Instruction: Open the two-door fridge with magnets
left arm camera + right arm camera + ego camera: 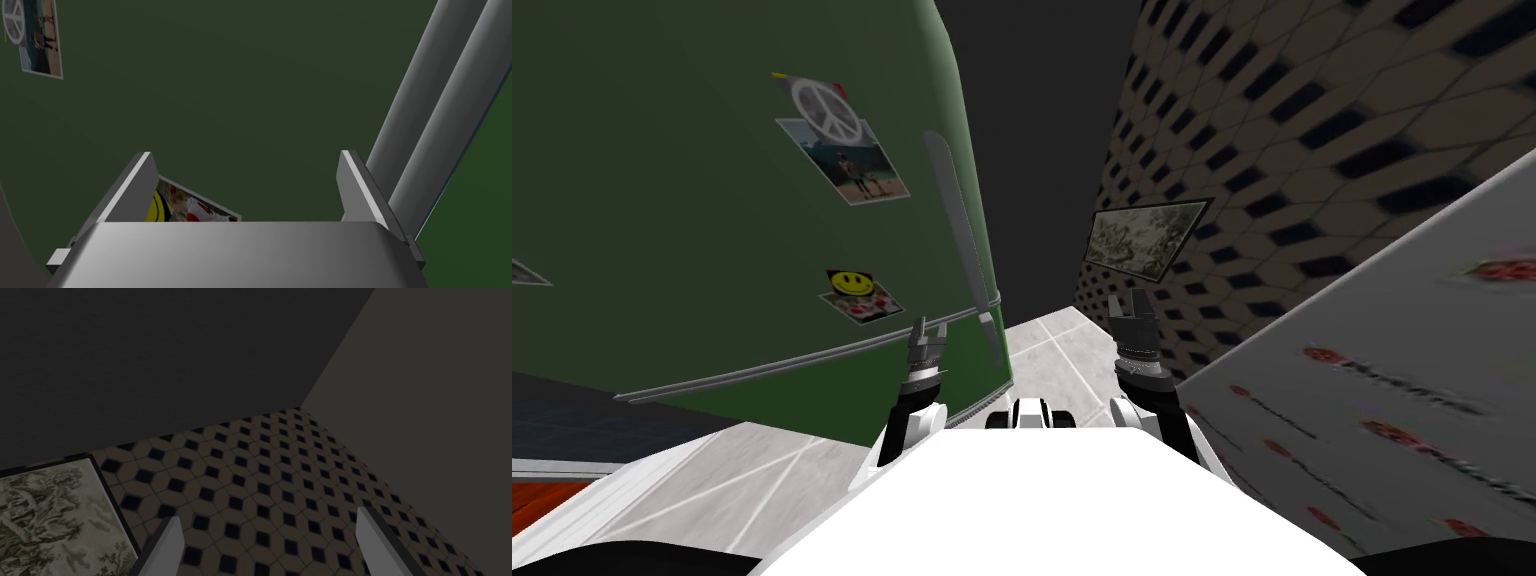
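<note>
- Two hands up front, both with fingers spread wide, nothing held.
- Left hand (925, 335) (245, 155) points at the green fridge (712, 250) door, close to it, fingers upward along the door.
- Grey handle (962, 250) (440, 100) runs just beside one left finger, outside the gap, contact unclear.
- Smiley magnet (850, 283) (159, 207) sits near the left hand; peace-sign magnet (827, 110) with photo (852, 165) is higher on the door.
- Right hand (1132, 305) (267, 518) is raised at the same height, well apart from the fridge.

Framed landscape print (1144, 238) on brown diamond-patterned wall (1312, 130); pale tiled floor (1052, 345); white panel (1392, 390), red marks, possibly labels.
</note>
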Motion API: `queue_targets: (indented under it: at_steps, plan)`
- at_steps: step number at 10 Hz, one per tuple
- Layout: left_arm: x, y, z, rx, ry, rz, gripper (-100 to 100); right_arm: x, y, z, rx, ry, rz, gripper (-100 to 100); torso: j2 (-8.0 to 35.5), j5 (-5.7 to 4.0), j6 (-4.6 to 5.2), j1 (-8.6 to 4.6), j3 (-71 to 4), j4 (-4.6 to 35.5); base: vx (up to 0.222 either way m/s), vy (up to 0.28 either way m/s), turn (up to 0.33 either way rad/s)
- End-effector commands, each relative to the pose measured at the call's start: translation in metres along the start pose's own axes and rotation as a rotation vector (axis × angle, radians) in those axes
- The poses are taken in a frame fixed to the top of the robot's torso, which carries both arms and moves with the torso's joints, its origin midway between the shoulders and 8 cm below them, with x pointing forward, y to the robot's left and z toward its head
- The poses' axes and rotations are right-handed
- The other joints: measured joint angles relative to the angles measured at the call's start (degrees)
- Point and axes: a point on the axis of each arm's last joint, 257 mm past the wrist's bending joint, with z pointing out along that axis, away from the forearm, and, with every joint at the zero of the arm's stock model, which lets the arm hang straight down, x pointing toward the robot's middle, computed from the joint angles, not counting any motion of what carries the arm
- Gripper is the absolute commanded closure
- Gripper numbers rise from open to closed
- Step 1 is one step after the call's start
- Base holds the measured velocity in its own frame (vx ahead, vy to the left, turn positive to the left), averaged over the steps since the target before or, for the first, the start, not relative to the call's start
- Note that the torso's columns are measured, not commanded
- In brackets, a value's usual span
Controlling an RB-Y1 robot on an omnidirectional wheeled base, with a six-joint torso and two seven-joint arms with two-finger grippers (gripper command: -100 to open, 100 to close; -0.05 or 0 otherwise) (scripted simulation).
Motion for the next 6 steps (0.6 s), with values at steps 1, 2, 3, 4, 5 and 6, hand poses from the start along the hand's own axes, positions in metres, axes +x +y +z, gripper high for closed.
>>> queue_targets:
  at_steps: [1, 2, 3, 4, 5, 6]
  plan:
    - [-0.014, 0.006, -0.007, 0.000, -0.031, -0.027, -100, 0.000, 0.000, 0.000, 0.000, 0.000, 0.000, 0, 0.0, 0.02, 0.00, 0.02, 0.0, 0.0, 0.104, -0.190, 0.066]
    - [-0.020, 0.008, -0.010, -0.001, -0.047, -0.040, -100, 0.000, 0.000, 0.000, 0.000, 0.000, 0.000, 0, -0.1, 0.01, 0.00, 0.00, -0.1, 0.0, 0.150, -0.171, 0.061]
    - [-0.025, 0.011, -0.013, -0.001, -0.064, -0.052, -100, 0.000, 0.000, 0.000, 0.000, 0.000, 0.000, 0, -0.3, 0.01, 0.00, 0.01, -0.2, -0.1, 0.131, -0.190, 0.061]
    - [-0.031, 0.014, -0.016, 0.000, -0.083, -0.065, -100, 0.000, 0.000, 0.000, 0.000, 0.000, 0.000, 0, -0.2, -0.01, 0.00, -0.10, -0.1, -0.1, 0.110, -0.212, 0.069]
    - [-0.036, 0.017, -0.019, 0.001, -0.102, -0.078, -100, 0.000, 0.000, 0.000, 0.000, 0.000, 0.000, 0, -0.1, -0.04, 0.00, -0.17, -0.1, 0.0, 0.114, -0.220, 0.055]
    - [-0.041, 0.019, -0.023, 0.002, -0.124, -0.092, -100, 0.000, 0.000, 0.000, 0.000, 0.000, 0.000, 0, -0.1, -0.04, 0.01, -0.17, -0.1, 0.0, 0.108, -0.206, 0.055]
